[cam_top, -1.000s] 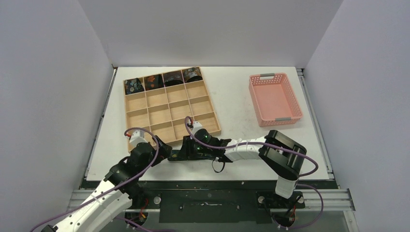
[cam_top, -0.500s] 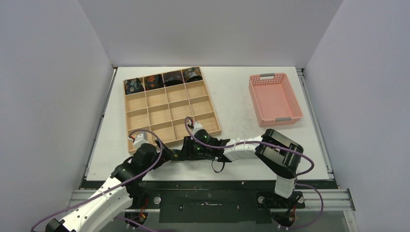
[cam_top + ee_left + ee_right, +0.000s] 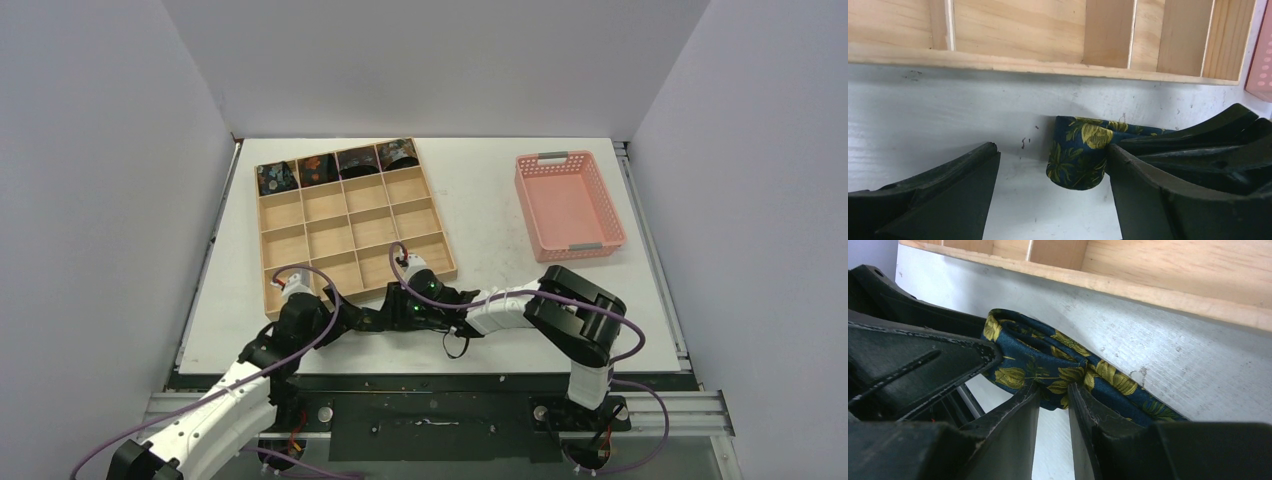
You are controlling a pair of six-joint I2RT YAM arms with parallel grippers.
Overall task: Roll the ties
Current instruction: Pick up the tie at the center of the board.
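A navy tie with yellow-green floral print (image 3: 1078,159) lies partly coiled on the white table just in front of the wooden tray (image 3: 1013,62). My right gripper (image 3: 1054,390) is shut on the coiled end of the tie (image 3: 1045,357); its tail runs off to the right. My left gripper (image 3: 1051,150) is open, with the coil between its fingers and close against the right one (image 3: 1148,190). In the top view both grippers, left (image 3: 352,318) and right (image 3: 386,312), meet at the tray's front edge and hide the tie. Several rolled ties (image 3: 337,165) fill the tray's back row.
The wooden tray (image 3: 350,225) has several empty compartments and stands directly behind the grippers. A pink plastic basket (image 3: 568,205) stands at the back right. Side walls enclose the table on the left and right.
My left arm has lowered its open gripper beside the right gripper at the tie. The right gripper has shifted slightly to the right.
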